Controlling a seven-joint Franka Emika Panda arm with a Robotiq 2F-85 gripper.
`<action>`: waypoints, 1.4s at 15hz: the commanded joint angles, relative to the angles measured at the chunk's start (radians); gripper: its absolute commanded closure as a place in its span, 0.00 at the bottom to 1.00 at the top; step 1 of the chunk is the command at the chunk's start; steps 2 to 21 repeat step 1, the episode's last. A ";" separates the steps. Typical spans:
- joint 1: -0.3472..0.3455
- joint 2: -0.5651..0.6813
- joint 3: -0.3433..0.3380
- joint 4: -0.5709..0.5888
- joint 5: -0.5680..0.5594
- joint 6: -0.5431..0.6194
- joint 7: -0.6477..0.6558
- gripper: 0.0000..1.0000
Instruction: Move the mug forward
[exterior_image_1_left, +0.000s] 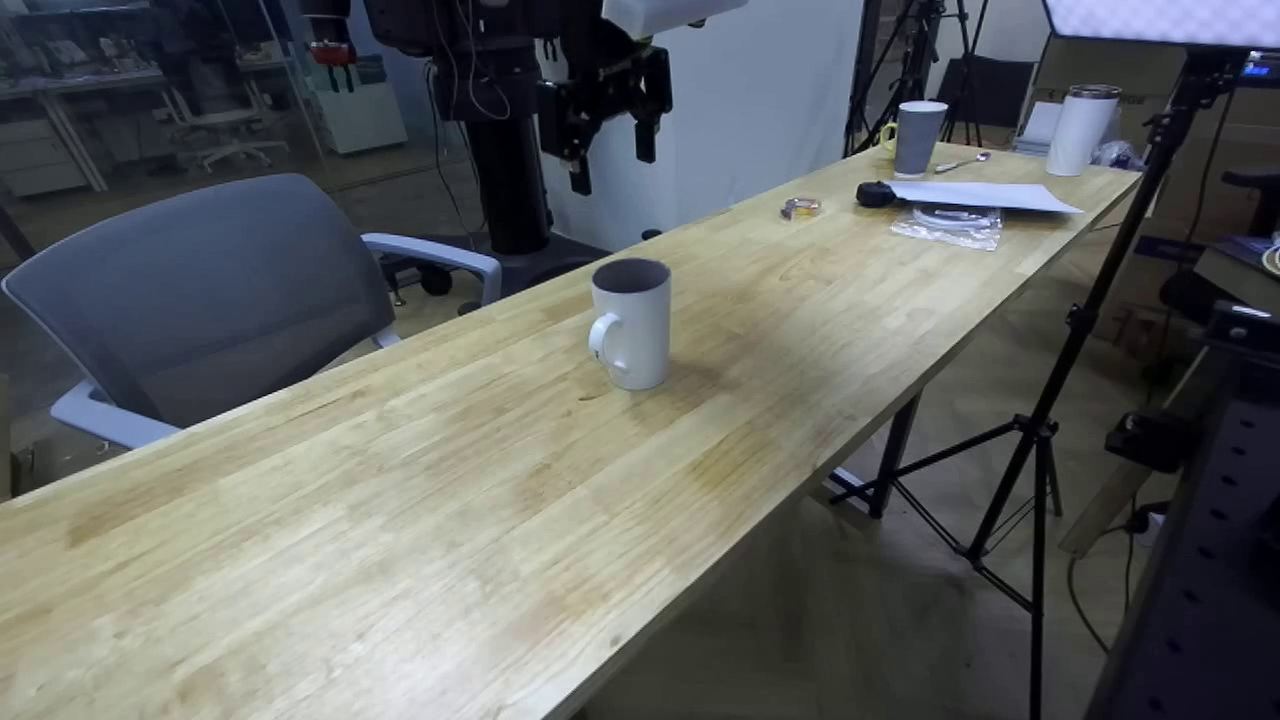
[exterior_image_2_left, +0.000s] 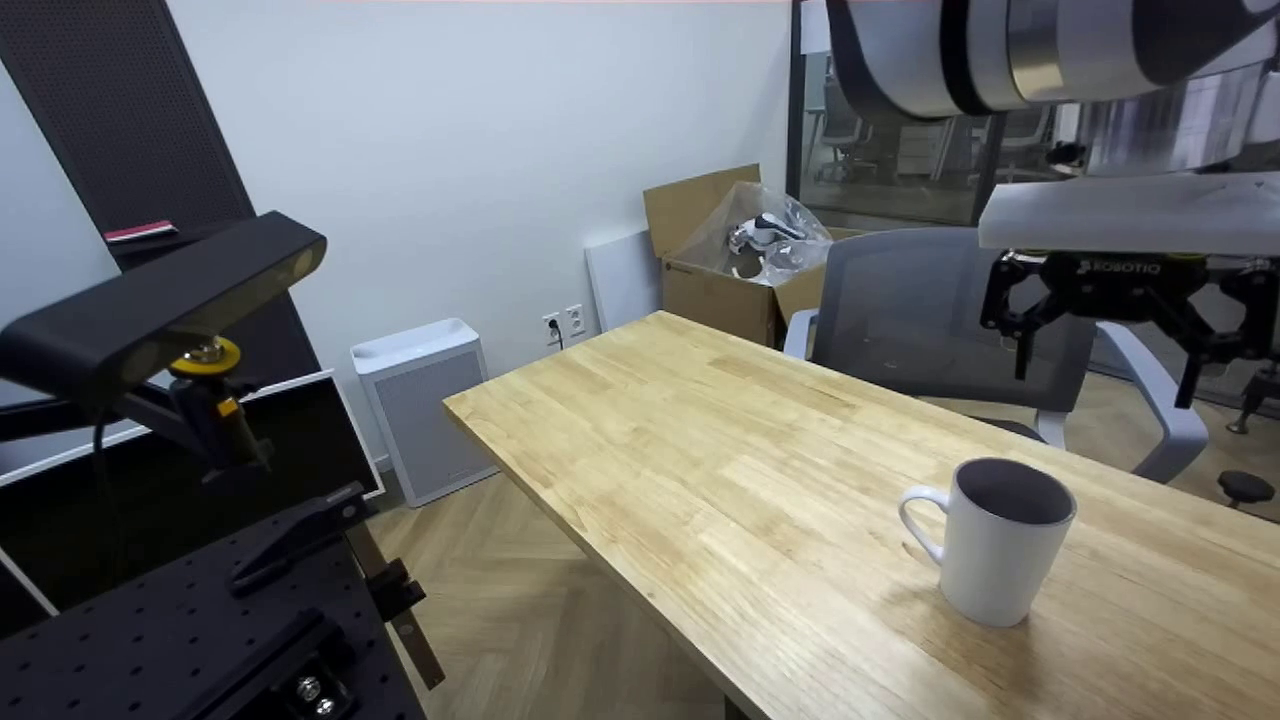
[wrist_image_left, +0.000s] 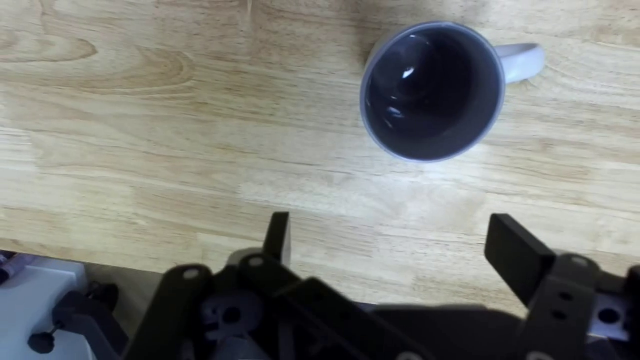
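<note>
The white mug (exterior_image_1_left: 645, 338) with a dark grey inside stands upright on the wooden table; it also shows in an exterior view (exterior_image_2_left: 1000, 565), its handle toward that view's left. In the wrist view I look down into the mug (wrist_image_left: 432, 95), which sits at the upper right with its handle pointing right. My gripper (exterior_image_1_left: 614, 165) is open and empty, raised above table height and off toward the chair-side edge, apart from the mug. It also shows open in an exterior view (exterior_image_2_left: 1105, 382). In the wrist view the spread fingertips (wrist_image_left: 390, 230) are below the mug in the picture.
A grey cup with a yellow handle (exterior_image_1_left: 918, 140), a white tumbler (exterior_image_1_left: 1085, 132), papers (exterior_image_1_left: 985, 195) and a bagged cable (exterior_image_1_left: 948, 226) are at the table's far end. A grey chair (exterior_image_1_left: 220, 290) stands along one edge. A black light stand (exterior_image_1_left: 1080, 310) stands along the opposite edge.
</note>
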 joint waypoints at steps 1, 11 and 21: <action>-0.011 0.002 0.010 0.001 -0.011 -0.002 0.008 0.00; -0.011 0.002 0.010 0.001 -0.011 -0.002 0.008 0.00; -0.011 0.002 0.010 0.001 -0.011 -0.002 0.008 0.00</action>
